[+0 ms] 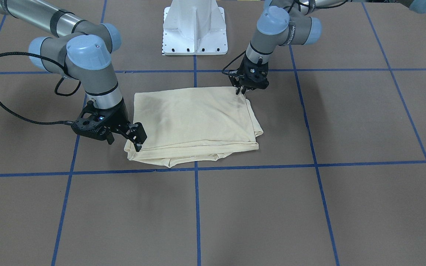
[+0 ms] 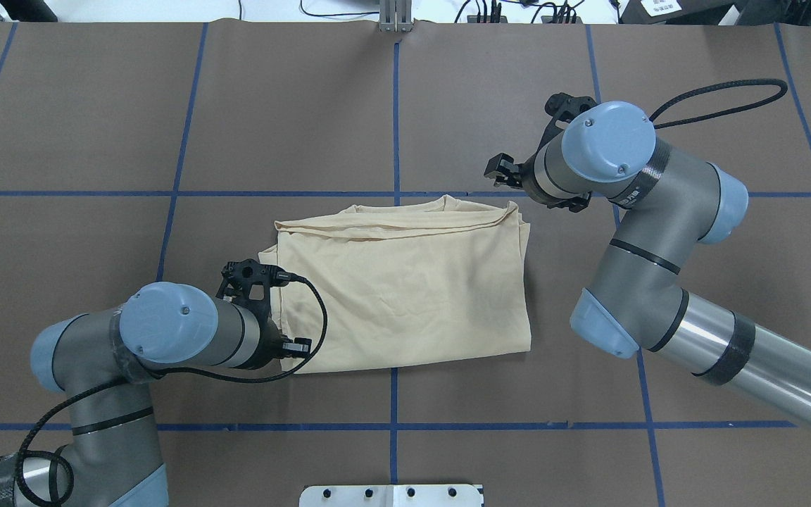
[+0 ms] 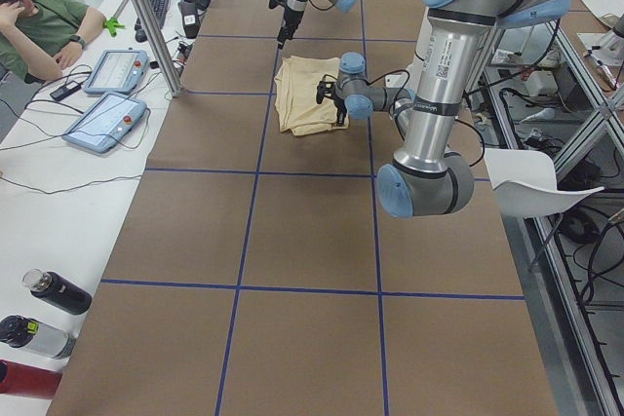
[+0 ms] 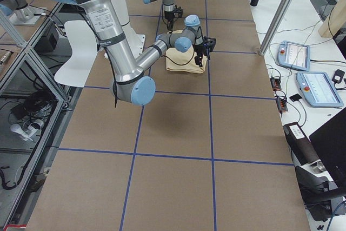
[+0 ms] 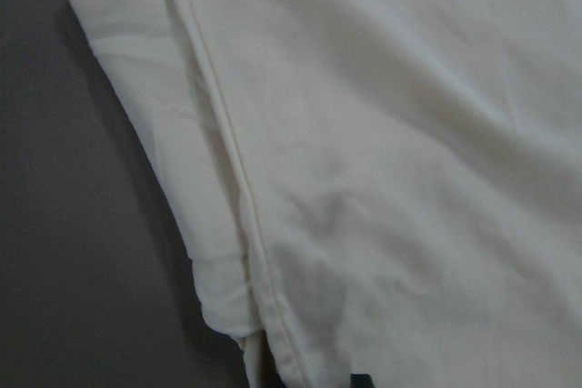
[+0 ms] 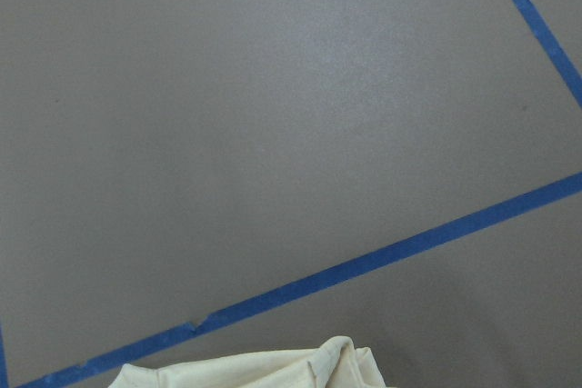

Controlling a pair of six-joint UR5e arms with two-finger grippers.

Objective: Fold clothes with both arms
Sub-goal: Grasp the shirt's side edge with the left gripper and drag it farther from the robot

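Observation:
The cream-yellow shirt (image 1: 194,118) lies folded into a flat rectangle at the table's middle, plain side up, with no print showing (image 2: 405,282). My left gripper (image 1: 240,90) points down at the shirt's corner nearest the robot, its fingers slightly apart and closing. The left wrist view is filled with cloth and a hem (image 5: 409,179). My right gripper (image 1: 138,142) hovers at the opposite, far corner and looks open, its tips above the cloth's edge. In the right wrist view only a bit of the shirt (image 6: 255,370) shows at the bottom.
The brown table carries a grid of blue tape lines (image 1: 196,207). The white pedestal base (image 1: 195,29) stands at the robot's side. A person (image 3: 44,21) sits by a side table with tablets (image 3: 105,119); bottles (image 3: 54,291) lie there.

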